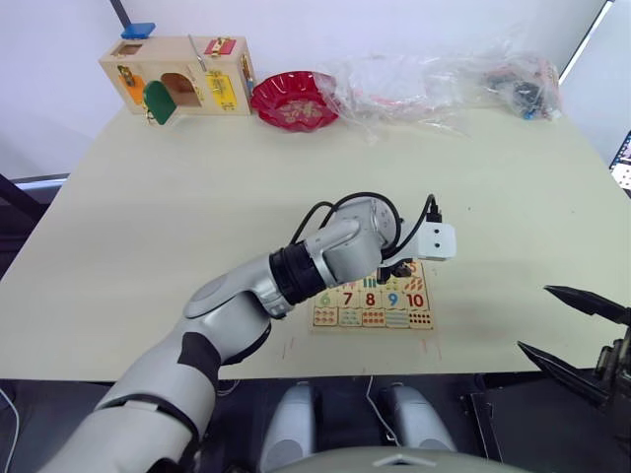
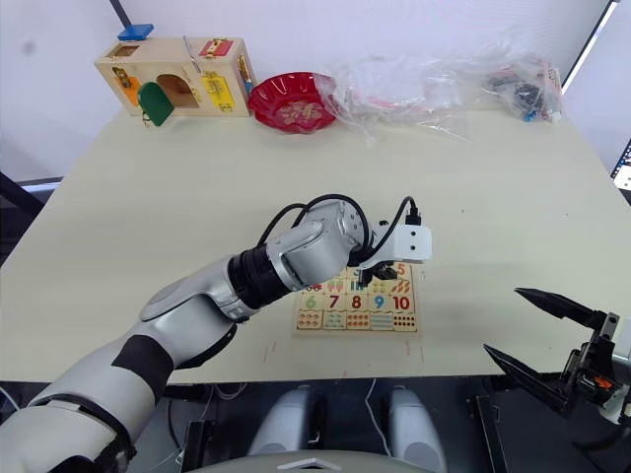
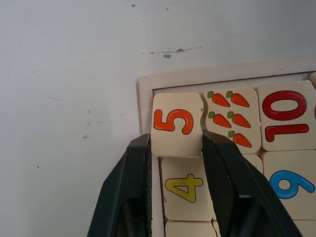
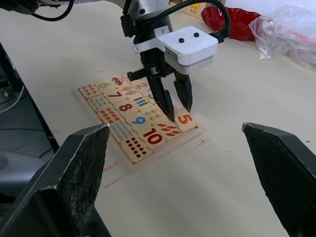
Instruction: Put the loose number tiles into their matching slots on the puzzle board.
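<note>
1. The right tool (image 4: 177, 173) is sitting nearest the camera, its two black fingers spread wide with nothing between them, hanging off the tabletop's (image 1: 197, 197) near edge at the lower right of the head view.
2. The left tool (image 3: 173, 163) is standing over the puzzle board (image 1: 424, 326), just below the middle of the frame, its fingers gripping the sides of the 5 tile (image 3: 175, 123) at the board's corner.
3. The 5 tile is lying in the end slot beside the 4 tile (image 3: 185, 187), looking slightly skewed against the rim; whether it is fully seated I cannot tell.
4. The 6 to 10 tiles are filling the middle row, and the carrot tile (image 3: 232, 118) is sitting just beside the 5.
5. Likely risk: if the tile is riding on the rim, letting go could be leaving it tilted or popped out; lifting away with the fingers dragging could be pulling it back up or nudging the 4.
</note>
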### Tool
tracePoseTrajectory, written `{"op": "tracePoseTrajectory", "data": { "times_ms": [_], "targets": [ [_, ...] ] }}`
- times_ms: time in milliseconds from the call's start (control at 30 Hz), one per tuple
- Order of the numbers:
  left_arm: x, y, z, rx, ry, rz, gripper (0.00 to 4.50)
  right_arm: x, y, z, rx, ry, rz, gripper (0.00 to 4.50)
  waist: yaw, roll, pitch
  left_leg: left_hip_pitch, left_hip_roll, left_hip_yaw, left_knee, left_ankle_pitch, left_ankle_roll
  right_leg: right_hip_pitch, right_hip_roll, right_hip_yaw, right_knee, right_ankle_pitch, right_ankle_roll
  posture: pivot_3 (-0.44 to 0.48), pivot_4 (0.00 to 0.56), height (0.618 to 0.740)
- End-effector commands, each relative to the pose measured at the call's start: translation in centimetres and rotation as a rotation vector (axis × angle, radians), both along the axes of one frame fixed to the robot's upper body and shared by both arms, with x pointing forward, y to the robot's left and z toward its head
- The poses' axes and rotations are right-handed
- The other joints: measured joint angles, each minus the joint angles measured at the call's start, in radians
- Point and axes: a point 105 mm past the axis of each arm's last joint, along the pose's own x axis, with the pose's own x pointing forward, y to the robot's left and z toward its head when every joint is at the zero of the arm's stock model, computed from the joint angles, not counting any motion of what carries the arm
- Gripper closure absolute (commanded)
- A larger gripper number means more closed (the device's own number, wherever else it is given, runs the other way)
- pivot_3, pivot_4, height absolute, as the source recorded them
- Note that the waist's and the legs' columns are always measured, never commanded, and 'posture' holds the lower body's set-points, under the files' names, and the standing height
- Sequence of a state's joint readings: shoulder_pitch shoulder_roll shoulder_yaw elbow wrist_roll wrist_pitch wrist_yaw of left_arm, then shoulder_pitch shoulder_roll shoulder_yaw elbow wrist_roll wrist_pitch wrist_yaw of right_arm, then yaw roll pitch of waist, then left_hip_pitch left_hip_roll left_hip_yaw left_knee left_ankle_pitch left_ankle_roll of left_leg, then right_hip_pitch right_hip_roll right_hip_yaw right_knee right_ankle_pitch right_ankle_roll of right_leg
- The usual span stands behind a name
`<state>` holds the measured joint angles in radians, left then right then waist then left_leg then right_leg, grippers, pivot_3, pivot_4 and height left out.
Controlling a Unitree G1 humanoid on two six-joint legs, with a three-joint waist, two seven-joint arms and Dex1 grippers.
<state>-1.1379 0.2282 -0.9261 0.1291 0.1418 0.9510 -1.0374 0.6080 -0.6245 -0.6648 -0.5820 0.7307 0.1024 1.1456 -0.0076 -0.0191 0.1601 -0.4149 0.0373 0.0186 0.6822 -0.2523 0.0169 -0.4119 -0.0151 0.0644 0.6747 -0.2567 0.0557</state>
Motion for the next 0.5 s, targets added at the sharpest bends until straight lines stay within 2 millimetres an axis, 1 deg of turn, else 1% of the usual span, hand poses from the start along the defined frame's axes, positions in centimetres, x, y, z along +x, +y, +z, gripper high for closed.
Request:
{"op": "tracePoseTrajectory", "data": {
  "times_ms": [33, 500],
  "targets": [
    [-0.08, -0.66, 0.99, -0.003, -0.040, -0.033, 3.50, -0.08, 0.45, 0.63, -0.010, -0.042, 0.015, 0.00, 0.000, 0.000, 0.000, 0.000, 0.000, 0.000, 0.000, 0.000, 0.000, 0.000, 0.000, 0.000, 0.000, 0.000, 0.000, 0.000, 0.150, 0.740],
    [-0.35, -0.80, 0.99, -0.005, -0.026, -0.032, 3.50, -0.07, 0.43, 0.41, -0.011, -0.037, 0.016, 0.00, 0.000, 0.000, 0.000, 0.000, 0.000, 0.000, 0.000, 0.000, 0.000, 0.000, 0.000, 0.000, 0.000, 0.000, 0.000, 0.000, 0.150, 0.740]
  ]
}}
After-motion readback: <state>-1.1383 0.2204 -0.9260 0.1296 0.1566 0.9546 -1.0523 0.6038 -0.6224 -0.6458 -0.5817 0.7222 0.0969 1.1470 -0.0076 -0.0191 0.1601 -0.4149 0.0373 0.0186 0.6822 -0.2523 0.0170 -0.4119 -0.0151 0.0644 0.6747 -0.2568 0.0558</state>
